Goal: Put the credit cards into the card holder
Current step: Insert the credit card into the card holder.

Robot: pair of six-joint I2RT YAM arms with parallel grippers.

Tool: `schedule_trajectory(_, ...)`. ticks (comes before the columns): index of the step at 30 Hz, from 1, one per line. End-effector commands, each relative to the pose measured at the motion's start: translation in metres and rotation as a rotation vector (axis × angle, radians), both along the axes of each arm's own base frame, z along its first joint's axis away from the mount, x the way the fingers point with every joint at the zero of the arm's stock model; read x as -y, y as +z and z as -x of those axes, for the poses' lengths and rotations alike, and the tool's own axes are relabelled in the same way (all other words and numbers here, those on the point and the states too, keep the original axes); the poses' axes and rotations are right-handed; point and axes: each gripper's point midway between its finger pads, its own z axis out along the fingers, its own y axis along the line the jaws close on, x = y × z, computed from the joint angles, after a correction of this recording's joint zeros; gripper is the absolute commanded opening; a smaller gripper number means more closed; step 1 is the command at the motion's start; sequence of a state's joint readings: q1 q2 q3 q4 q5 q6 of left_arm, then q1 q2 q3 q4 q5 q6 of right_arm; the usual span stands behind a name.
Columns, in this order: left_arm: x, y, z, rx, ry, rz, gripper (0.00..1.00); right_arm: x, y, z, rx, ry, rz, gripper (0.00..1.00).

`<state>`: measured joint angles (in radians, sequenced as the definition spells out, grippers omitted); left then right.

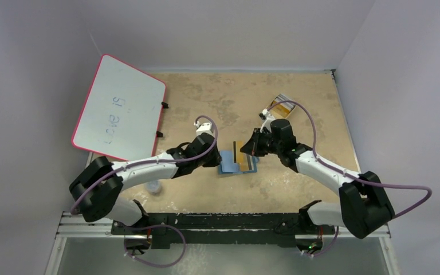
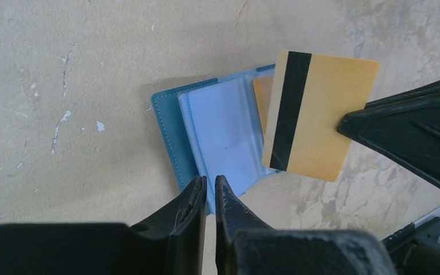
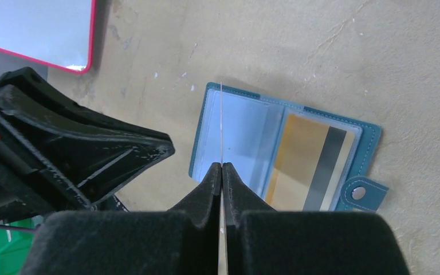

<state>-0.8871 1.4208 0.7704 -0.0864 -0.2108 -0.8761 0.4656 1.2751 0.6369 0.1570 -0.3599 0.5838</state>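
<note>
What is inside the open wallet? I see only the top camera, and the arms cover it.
Observer: One yellow card with a dark stripe already sits in a clear pocket of the wallet, on the half with the snap tab.
Operator: Does the right gripper really hold a card?
Observer: Yes. Its jaws are shut on a second yellow card, pinched at the edge opposite its stripe.
Operator: And the left gripper?
Observer: Its fingers are nearly together at the edge of the wallet's empty half. I cannot tell whether they pinch anything.
</note>
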Motion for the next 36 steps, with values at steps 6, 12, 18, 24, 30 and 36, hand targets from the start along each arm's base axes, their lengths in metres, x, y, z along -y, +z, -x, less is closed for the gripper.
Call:
schedule_trajectory(6, 0.007, -0.030, -0.005, -0.012, -0.001, 0.006, 0.08, 0.001, -0.005, -0.010, 0.023, -0.046, -0.044, 0.00)
schedule_trajectory(12, 0.001, -0.055, -0.002, -0.051, 0.008, -0.041, 0.09, 0.013, -0.020, -0.010, 0.012, -0.067, -0.032, 0.00)
schedule_trajectory(18, -0.006, -0.070, -0.002, -0.073, 0.019, -0.101, 0.08, 0.012, -0.029, -0.011, -0.019, -0.051, -0.059, 0.00)
schedule_trajectory(24, -0.008, -0.076, -0.001, -0.077, 0.020, -0.118, 0.08, 0.013, -0.046, -0.010, -0.051, -0.050, -0.049, 0.00)
schedule_trajectory(30, -0.011, -0.083, 0.001, -0.091, 0.030, -0.131, 0.08, 0.017, -0.061, -0.004, -0.085, -0.047, -0.016, 0.00)
schedule_trajectory(36, -0.017, -0.091, -0.001, -0.104, 0.060, -0.169, 0.09, 0.024, -0.071, 0.002, -0.115, -0.048, 0.037, 0.00)
